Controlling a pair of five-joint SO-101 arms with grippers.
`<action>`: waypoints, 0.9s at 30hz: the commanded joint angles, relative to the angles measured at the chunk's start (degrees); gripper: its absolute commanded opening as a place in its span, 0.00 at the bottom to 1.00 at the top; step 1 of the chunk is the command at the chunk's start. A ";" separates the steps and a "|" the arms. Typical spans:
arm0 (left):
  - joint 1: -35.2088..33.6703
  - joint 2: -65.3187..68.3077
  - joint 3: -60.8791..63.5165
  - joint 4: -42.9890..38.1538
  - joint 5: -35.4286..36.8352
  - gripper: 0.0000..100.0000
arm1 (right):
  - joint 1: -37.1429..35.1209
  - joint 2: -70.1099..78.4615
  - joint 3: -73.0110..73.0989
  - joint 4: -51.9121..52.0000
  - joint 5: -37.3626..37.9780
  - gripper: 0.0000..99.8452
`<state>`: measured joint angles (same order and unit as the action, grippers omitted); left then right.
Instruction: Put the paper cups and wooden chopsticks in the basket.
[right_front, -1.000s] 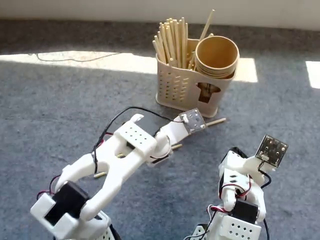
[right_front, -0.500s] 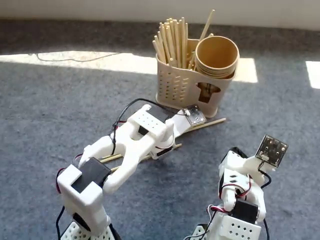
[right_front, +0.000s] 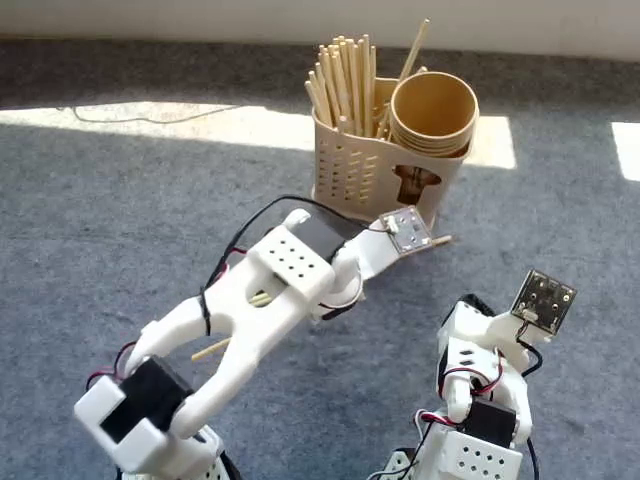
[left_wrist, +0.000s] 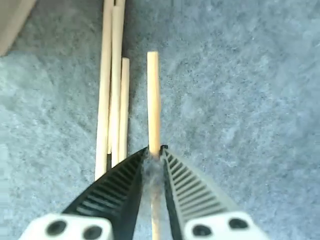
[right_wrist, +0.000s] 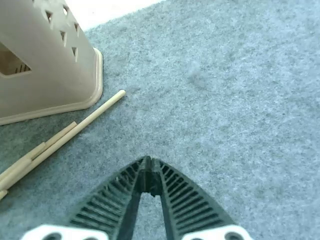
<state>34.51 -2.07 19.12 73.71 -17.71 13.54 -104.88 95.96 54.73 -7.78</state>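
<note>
Just near of the beige perforated plastic basket (right_front: 365, 185), on the grey carpet (right_front: 120, 230), the left gripper (left_wrist: 154, 152) has its jaws pinched on one pale wooden chopstick (left_wrist: 153, 100), with four more loose chopsticks (left_wrist: 114, 85) lying just beside it. The right gripper (right_wrist: 150, 182) sits nearer, jaws closed on nothing. Each stick looks light, stiff and smooth, so a hold near its middle should stop it swivelling; inside the basket stand one stack of tan paper cups (right_front: 433, 115), number unclear, and a thick chopstick bundle (right_front: 345, 80).

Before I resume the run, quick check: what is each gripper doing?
Left gripper: closed on a chopstick.
Right gripper: closed, holding nothing.
</note>
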 joint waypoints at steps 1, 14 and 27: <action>0.92 -10.86 -2.42 0.70 1.14 0.01 | 0.66 -0.40 6.73 0.13 -0.26 0.01; 1.01 -26.42 -5.93 -2.20 3.16 0.01 | 0.66 -0.40 6.73 0.13 -0.26 0.01; 0.75 -26.51 -22.81 -11.60 13.80 0.01 | 0.66 -0.40 6.73 0.13 -0.26 0.01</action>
<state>34.59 -26.51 1.45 67.82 -5.23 13.54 -104.88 95.96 54.73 -7.78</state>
